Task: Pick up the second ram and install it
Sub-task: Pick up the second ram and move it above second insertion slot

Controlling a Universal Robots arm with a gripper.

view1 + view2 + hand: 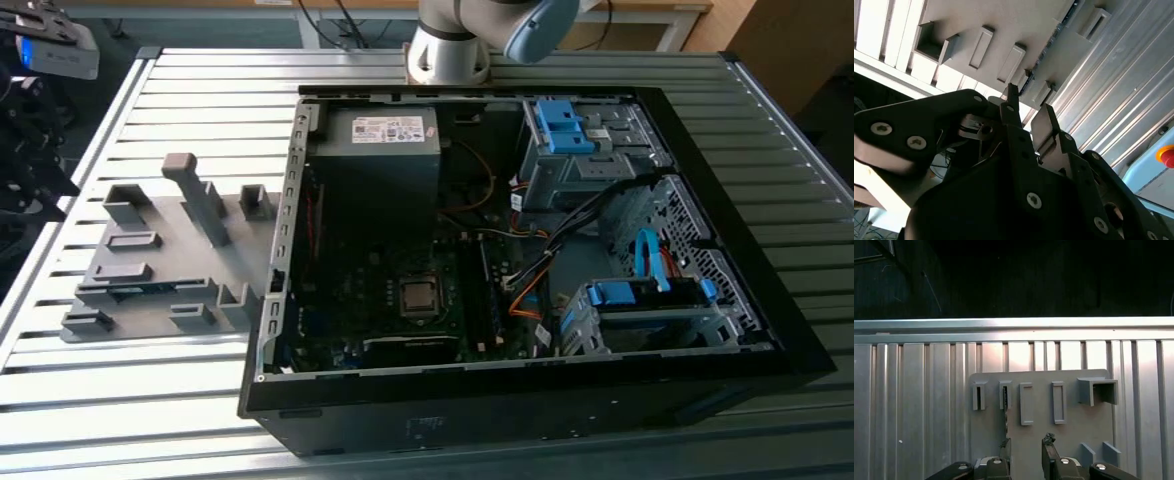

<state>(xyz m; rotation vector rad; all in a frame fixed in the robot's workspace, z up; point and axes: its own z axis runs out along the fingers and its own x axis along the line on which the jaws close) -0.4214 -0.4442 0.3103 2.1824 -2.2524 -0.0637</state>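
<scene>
The second ram [1005, 410] stands on edge in the grey holder plate [1074, 430]; the gripper [1026, 454], spread and empty, hovers above that plate; pickup step, I judge; grasping calls for straddling the thin board.

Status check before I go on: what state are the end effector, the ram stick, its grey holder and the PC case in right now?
end effector, open, empty, pointed at the grey holder and apart from it.
second ram, standing on edge in a slot of the grey holder, not gripped.
grey holder, flat on the table, beside the case.
computer case, lying on its side, panel off, inside exposed.
</scene>
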